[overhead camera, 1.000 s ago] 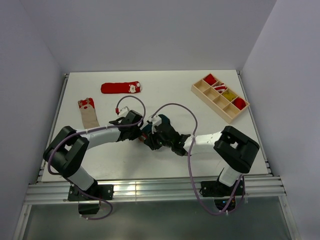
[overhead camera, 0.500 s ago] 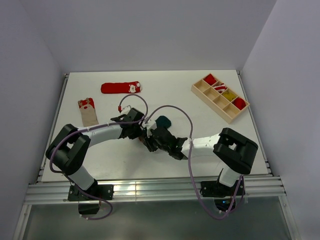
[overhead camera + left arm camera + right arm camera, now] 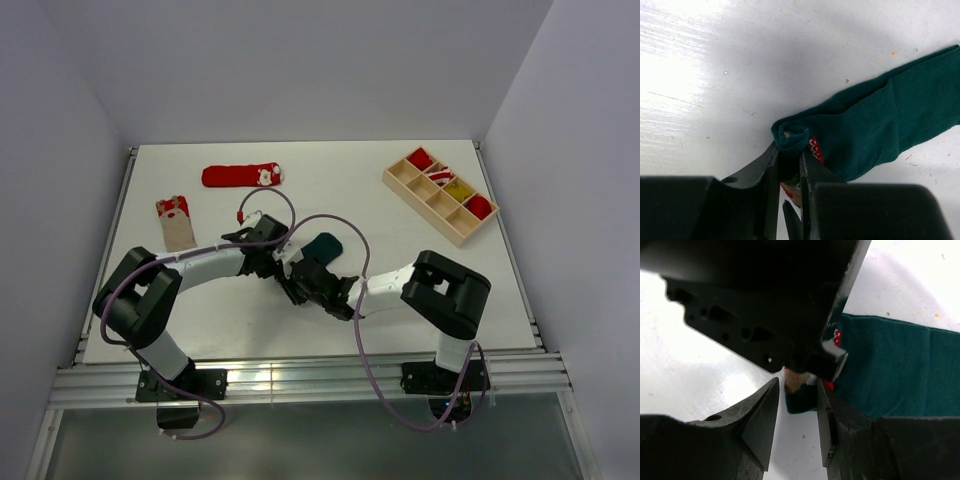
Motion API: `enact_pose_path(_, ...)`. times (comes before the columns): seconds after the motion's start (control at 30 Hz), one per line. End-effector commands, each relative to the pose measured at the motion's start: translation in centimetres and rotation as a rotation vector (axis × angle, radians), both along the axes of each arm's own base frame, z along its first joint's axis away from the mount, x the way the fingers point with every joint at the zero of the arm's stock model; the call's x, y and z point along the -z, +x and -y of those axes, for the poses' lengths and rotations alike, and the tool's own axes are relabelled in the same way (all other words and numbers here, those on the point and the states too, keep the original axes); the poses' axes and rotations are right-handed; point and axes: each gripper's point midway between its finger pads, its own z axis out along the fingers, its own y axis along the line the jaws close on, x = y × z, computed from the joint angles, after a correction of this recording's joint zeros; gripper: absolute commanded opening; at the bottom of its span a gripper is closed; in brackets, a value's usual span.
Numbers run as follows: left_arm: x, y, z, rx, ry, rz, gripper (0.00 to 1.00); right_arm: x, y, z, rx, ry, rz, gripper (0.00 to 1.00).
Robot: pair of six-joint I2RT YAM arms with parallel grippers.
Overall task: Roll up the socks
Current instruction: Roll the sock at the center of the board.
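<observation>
Left gripper pinches rolled end of green sock at table centre. Right gripper half open, straddling roll. Roll barely begun. Red sock at 11 o'clock and beige sock at 10 o'clock lie flat.

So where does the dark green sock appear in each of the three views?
Top external: dark green sock mid-picture, just beyond the left gripper.
Left wrist: from centre to right edge, rolled end pinched in the jaws.
Right wrist: right half, rolled end between that camera's own jaws.
Shared landmark: the left gripper clamped on the rolled end, seen in all three.
</observation>
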Motion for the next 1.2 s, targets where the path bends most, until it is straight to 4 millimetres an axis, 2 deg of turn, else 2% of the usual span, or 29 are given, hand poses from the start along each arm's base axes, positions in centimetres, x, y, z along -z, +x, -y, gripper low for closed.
enact_pose_path(0.0,-0.2,-0.1,0.6,0.039,-0.002,-0.012,0.0,0.2,1.0,-0.4,0.028,-0.033,0.034,0.43)
enact_pose_path(0.1,-0.2,-0.1,0.7,0.043,-0.005,-0.015,0.0,1.3,1.1,0.1,0.046,-0.074,0.023,0.42)
enact_pose_path(0.17,-0.3,-0.1,0.7,0.04,-0.008,-0.012,0.0,1.8,1.0,0.4,0.052,-0.082,0.016,0.37)
enact_pose_path(0.2,-0.3,-0.2,0.7,0.041,-0.007,-0.012,0.0,2.1,0.9,0.6,0.051,-0.093,0.008,0.32)
enact_pose_path(0.23,-0.5,-0.1,0.7,0.041,-0.012,-0.005,0.0,2.1,0.9,0.6,0.054,-0.096,0.004,0.18)
enact_pose_path(0.33,-0.9,0.2,0.9,0.037,-0.031,0.014,0.02,2.7,0.6,0.9,0.056,-0.11,-0.018,0.0)
enact_pose_path(0.4,-1.2,0.3,0.7,0.024,-0.036,0.033,0.09,2.9,0.2,0.8,0.04,-0.09,-0.061,0.0)
enact_pose_path(0.57,-3.2,1.2,-0.1,-0.025,-0.067,0.104,0.25,3.6,-0.4,0.9,0.004,-0.049,-0.211,0.0)
enact_pose_path(0.67,-4.1,1.5,-0.9,-0.06,-0.086,0.138,0.36,3.5,-0.1,1.3,0.012,-0.021,-0.257,0.0)
enact_pose_path(0.73,-5.0,1.7,-0.9,-0.069,-0.114,0.165,0.39,3.6,0.0,1.4,0.005,-0.011,-0.288,0.0)
enact_pose_path(0.9,-5.5,1.9,-1.4,-0.089,-0.147,0.179,0.54,3.6,0.0,1.5,-0.001,0.028,-0.337,0.0)
enact_pose_path(1.03,-6.0,1.7,-1.8,-0.108,-0.172,0.21,0.65,2.6,-0.3,1.1,-0.045,0.125,-0.442,0.0)
enact_pose_path(1.07,-5.6,1.3,-2.1,-0.117,-0.173,0.207,0.69,2.4,-0.3,1.0,-0.043,0.154,-0.473,0.0)
enact_pose_path(1.13,-6.2,1.3,-2.1,-0.128,-0.202,0.236,0.73,2.0,-0.3,0.9,-0.056,0.206,-0.519,0.0)
enact_pose_path(1.17,-5.5,0.8,-2.5,-0.135,-0.204,0.227,0.75,1.6,-0.2,1.1,-0.055,0.25,-0.572,0.0)
